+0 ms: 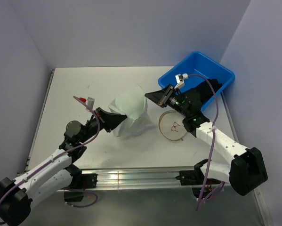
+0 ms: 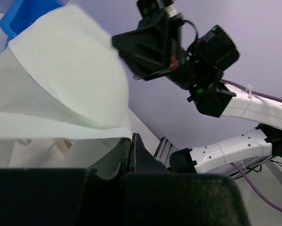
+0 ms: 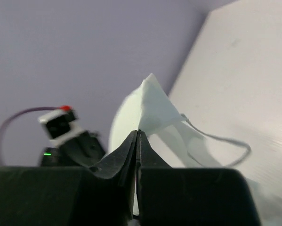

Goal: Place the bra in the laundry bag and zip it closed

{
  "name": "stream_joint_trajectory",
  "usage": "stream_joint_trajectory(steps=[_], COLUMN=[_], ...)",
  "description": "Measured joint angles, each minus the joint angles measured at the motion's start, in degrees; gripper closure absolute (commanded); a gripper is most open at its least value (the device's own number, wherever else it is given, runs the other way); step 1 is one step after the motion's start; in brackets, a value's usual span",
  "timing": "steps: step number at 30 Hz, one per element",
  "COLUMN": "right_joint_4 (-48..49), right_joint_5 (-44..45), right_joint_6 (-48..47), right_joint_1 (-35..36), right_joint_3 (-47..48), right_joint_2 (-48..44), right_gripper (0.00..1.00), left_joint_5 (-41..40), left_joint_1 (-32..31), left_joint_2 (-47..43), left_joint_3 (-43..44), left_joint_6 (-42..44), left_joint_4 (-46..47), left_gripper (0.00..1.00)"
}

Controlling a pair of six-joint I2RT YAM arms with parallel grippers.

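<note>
Bra: it is seen as a pale whitish cloth, raised into a peak near the middle of the table, with its lower folds resting on the surface. It is found outside the laundry bag, to that bag's left and apart from it.
Left gripper: the fingers are pressed together with no gap, and the hem of the bra is pinched at their tip, as is shown in the left wrist view.
Right gripper: it is held at the bra's upper right edge. The fingers are closed against each other in the right wrist view. Whether any cloth is caught between them cannot be told, since the fabric is seen behind and to both sides of the tips.
Strap: a thin loop is seen hanging from the bra towards the table.
Laundry bag: a round disc with a tan rim is laid flat on the table, just in front of the blue bin. A small black mark is shown on its face. Its right edge is partly covered by the right arm.
</note>
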Motion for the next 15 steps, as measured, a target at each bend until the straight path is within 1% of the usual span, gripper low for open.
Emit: stream_joint_trajectory(steps=[1,3,4,6,7,9,10,12,15], right_joint_4=[-2.2,-7.8,-10.6,-17.9,-20.3,-24.2,-25.6,-27.1,-28.6], right_joint_5=[-0.3,-0.3,-0.2,0.7,1.1,1.0,0.5,-1.1,-2.6], right_joint_6=[-1.5,-5.1,-7.1,-12.9,-15.4,-20.8,-23.8,-28.5,-36.0], right_joint_1=[-0.8,-2.0,-2.3,-2.9,-3.0,-3.0,-2.8,-1.7,3.8], right_joint_3=[0.0,0.3,0.6,1.9,2.4,2.7,3.0,3.6,5.2], right_joint_2=[-0.2,-1.0,-1.4,-3.2,-4.3,-7.9,-9.8,-13.0,-15.7], right_gripper=[0.86,0.77,0.65,0.48,0.34,0.27,0.20,0.11,0.10], left_joint_5=[0.2,1.0,1.5,2.1,2.4,3.6,4.5,6.1,7.6], left_joint_1=[0.0,0.0,0.0,-0.1,-0.1,-0.1,-0.1,-0.1,-0.1], left_joint_2=[-0.8,-1.7,-1.8,-1.0,-0.5,1.4,2.5,3.9,5.1], left_joint_3=[0.6,3.1,4.9,10.1,12.3,17.5,19.8,22.2,23.2], left_joint_6=[0.0,0.1,0.3,0.6,0.7,1.2,1.6,1.6,1.4], left_joint_4=[-1.0,-4.7,-6.7,-12.3,-14.3,-19.6,-21.9,-24.9,-28.2], left_gripper=[1.00,1.00,1.00,1.00,1.00,1.00,1.00,1.00,1.00])
